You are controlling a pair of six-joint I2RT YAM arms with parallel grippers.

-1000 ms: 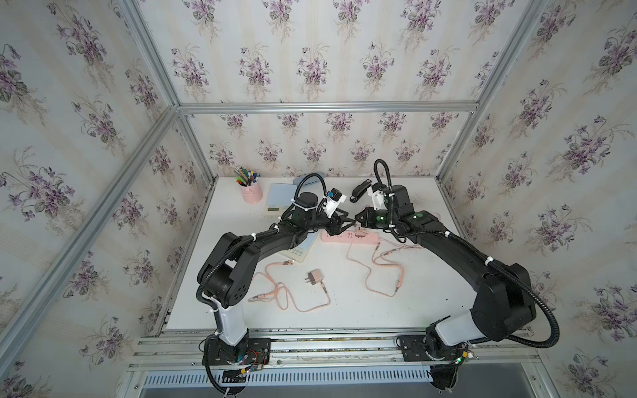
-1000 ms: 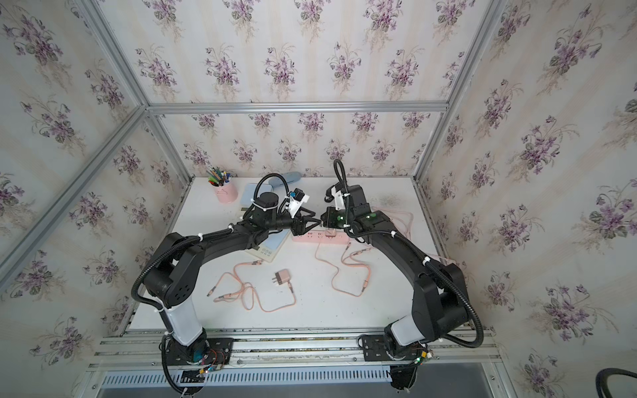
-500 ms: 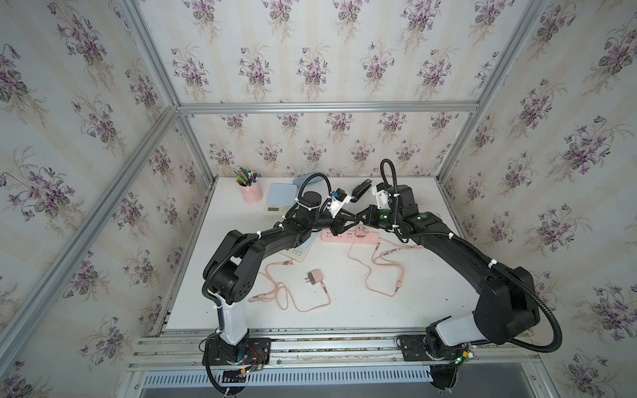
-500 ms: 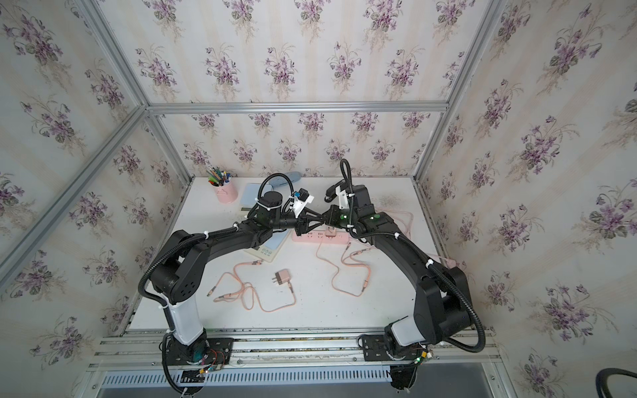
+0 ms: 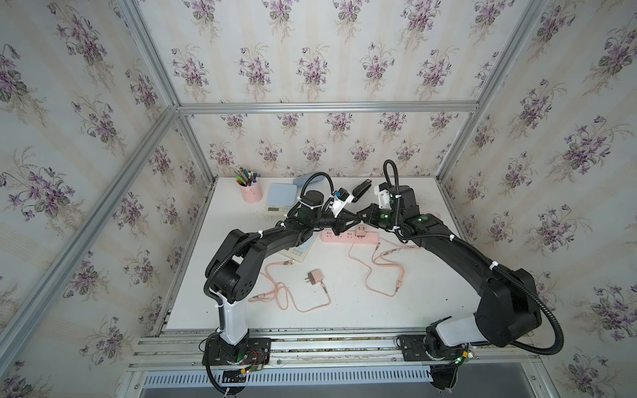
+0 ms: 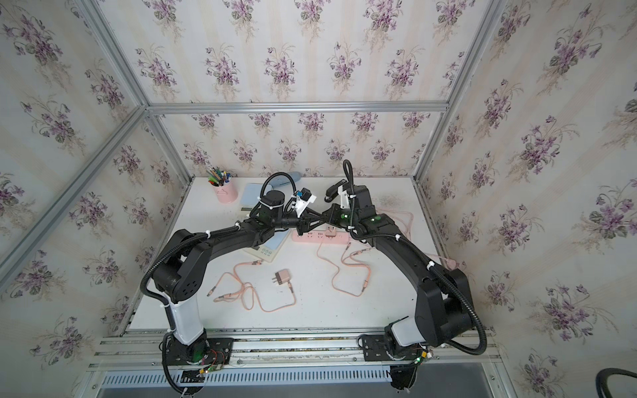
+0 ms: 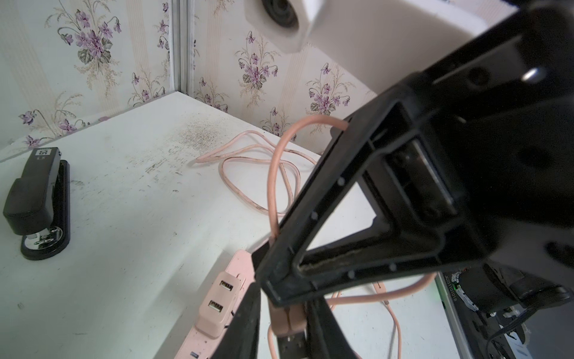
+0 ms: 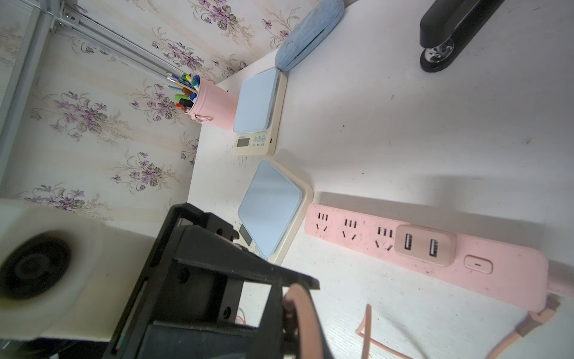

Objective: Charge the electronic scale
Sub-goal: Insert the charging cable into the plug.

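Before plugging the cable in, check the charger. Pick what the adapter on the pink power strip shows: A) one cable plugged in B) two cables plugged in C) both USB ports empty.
C: the adapter on the power strip shows two bare ports.

I take the power strip [image 5: 339,238] on the table [image 5: 431,303] as my mark. A charger [image 5: 361,233] is plugged into it, and my left claw [image 5: 355,219] and my right claw [image 5: 362,214] meet just above it. A scale [image 5: 299,251] lies just left of it, partly under my left arm. Behind it, from the left, stand a pen cup [image 5: 251,193], a second scale [image 5: 282,196], a case [image 5: 301,180] and a stapler [image 5: 361,188]. Before it lies a cable [image 5: 370,275]; before it and leftward, a loose charger [image 5: 313,276] and a second cable [image 5: 286,299].
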